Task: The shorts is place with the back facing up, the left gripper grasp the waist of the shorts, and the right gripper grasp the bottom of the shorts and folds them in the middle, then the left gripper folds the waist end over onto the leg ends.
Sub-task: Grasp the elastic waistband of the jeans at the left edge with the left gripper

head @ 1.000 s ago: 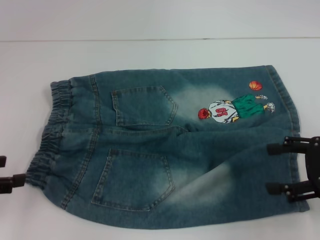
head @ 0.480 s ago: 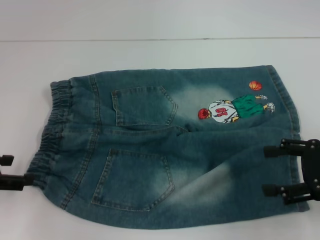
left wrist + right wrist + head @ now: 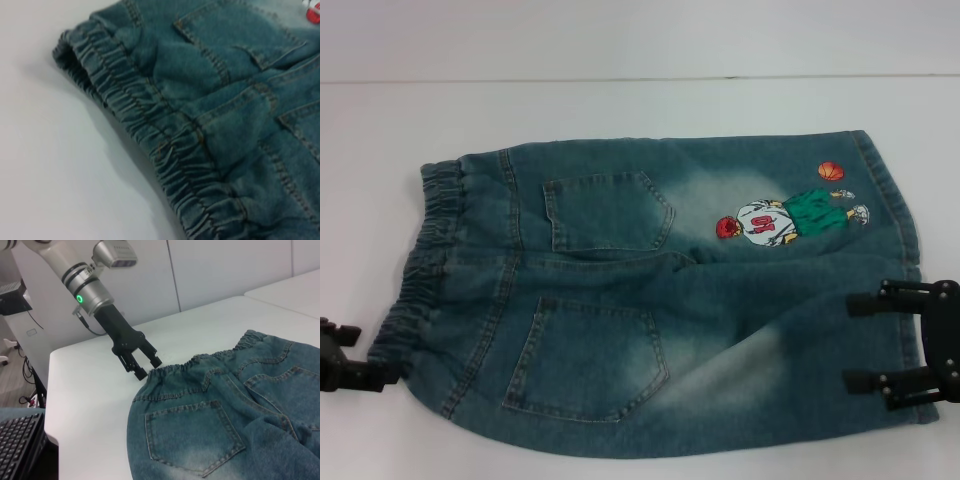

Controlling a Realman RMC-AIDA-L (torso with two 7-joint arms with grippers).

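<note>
Both grippers at the ends of the faded blue denim shorts (image 3: 650,300)

Left gripper (image 3: 145,365), jaws parted and empty, sits at the shorts' elastic waist corner; right gripper (image 3: 865,340), 2 jaws apart, empty, over the leg hem. Shorts lie back-up, flat on the white counter (image 3: 620,110).

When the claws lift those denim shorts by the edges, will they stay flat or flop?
Probably flop: the shorts already lie rumpled, with soft folds between the pockets. The gathered elastic waistband would likely bunch when pinched. Denim looks thick, so it may sag heavily between the left gripper and right gripper.
</note>
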